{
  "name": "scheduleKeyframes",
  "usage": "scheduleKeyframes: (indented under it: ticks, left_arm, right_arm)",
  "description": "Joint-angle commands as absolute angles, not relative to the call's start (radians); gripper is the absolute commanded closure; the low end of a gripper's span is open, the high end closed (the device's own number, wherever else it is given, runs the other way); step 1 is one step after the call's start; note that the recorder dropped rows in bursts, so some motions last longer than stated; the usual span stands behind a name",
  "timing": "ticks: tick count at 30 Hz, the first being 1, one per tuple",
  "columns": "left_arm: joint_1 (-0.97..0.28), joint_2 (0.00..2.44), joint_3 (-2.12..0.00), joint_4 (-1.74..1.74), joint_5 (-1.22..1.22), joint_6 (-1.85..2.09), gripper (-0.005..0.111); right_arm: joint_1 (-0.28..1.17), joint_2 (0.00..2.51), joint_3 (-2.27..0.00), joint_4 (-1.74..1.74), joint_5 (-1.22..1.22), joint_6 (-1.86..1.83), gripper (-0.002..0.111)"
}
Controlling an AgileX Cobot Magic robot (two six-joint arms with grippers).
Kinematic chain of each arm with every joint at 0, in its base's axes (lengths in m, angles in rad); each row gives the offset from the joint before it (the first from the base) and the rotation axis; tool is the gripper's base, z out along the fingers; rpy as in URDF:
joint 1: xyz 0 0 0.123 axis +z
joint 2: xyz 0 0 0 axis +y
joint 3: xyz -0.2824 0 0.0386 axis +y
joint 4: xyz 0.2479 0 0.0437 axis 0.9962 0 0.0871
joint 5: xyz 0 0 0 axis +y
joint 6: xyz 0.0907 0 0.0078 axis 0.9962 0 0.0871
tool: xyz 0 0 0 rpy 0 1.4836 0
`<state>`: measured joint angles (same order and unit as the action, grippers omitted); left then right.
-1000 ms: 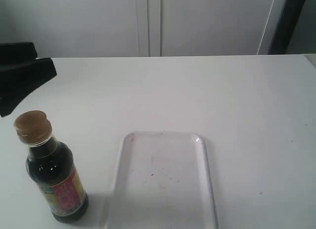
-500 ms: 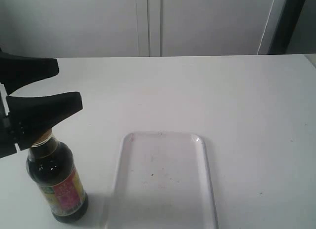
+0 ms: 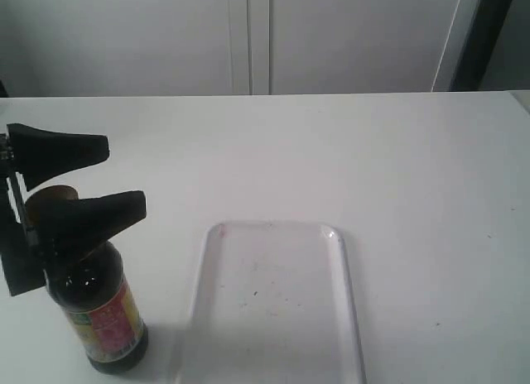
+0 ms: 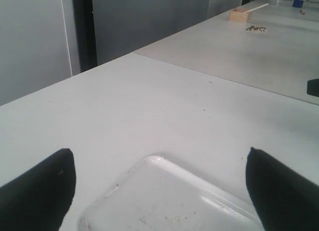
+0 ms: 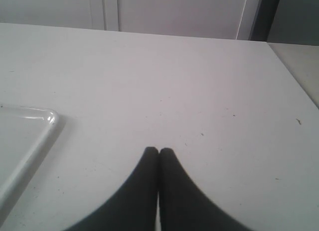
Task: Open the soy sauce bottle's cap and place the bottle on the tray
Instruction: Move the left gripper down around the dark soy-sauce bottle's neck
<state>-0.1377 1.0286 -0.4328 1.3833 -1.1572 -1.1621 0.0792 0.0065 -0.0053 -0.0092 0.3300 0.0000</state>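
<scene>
At the left, the left claw [image 3: 126, 177] is spread wide, and its two black fingers [image 3: 74, 148] point toward the right. The bottle [image 3: 98, 309] stands upright on the table [image 3: 397, 169], its long axis vertical, just left of the tray [image 3: 273, 225] and not on it. The cap [image 3: 51, 193] is on and sits between the fingers, deep near the palm. It seems neither finger touches it, but the near finger hides part of the neck. We judge the left arm the nearer one: its fingers need only close on the cap. The right claw [image 5: 158, 152], fingers pressed together, holds nothing and hangs over the table near a tray corner.
</scene>
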Motion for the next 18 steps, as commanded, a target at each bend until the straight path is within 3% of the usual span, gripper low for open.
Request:
scheduleKeyframes:
  ticks: [1, 18]
  left_arm:
    - [-0.142, 1.045, -0.427, 1.380, -1.167, -1.147, 0.014]
    - [-0.142, 1.070, -0.338, 1.300, -1.182, -1.008, 0.014]
  right_arm:
    - [0.081, 0.000, 0.000, -0.016, 0.322, 0.006, 0.108]
    - [0.081, 0.000, 0.000, -0.016, 0.322, 0.006, 0.108]
